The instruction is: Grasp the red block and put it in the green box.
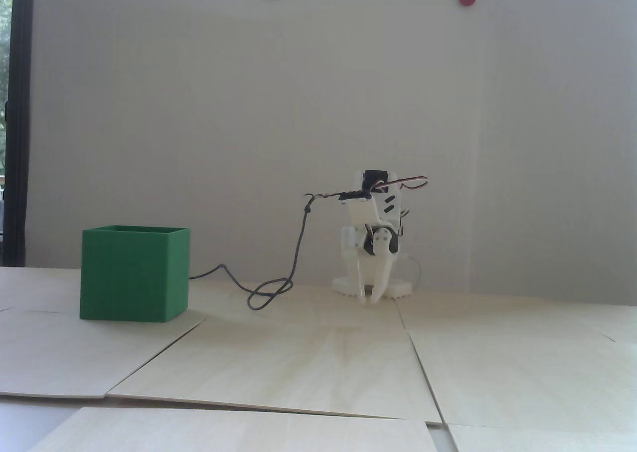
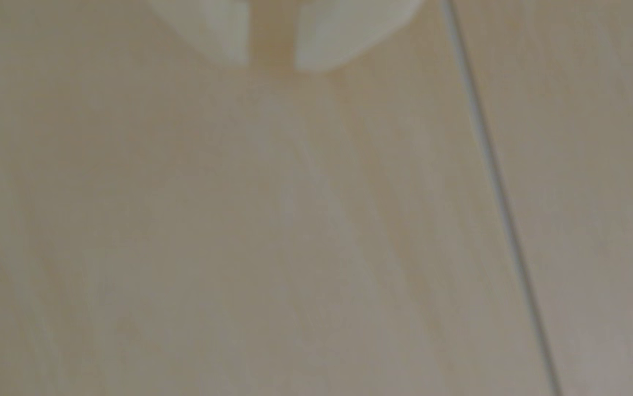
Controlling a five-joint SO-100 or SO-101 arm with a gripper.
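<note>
In the fixed view the white arm sits folded low at the back of the desk (image 1: 318, 352), its claw (image 1: 374, 296) pointing down with the tips just above the pale wooden panels. The two fingers look close together with only a thin gap, and nothing shows between them. The green box (image 1: 134, 274) stands well to the left of the arm, open side up, with a dark cable (image 1: 293, 258) looping over the desk between them. The red block does not show anywhere here; it may lie inside the box behind its opaque walls, but that cannot be told. Should the arm swing toward the box, the slack cable could drag or snag.

In the wrist view the claw (image 2: 271, 66) enters from the top edge, its fingertips (image 2: 231, 42) blurred and slightly apart, gripping nothing. Below it is bare wood and one dark seam (image 2: 497, 182) between panels. The picture is soft, the upper parts of the fingers are cut off, and neither block nor box shows.
</note>
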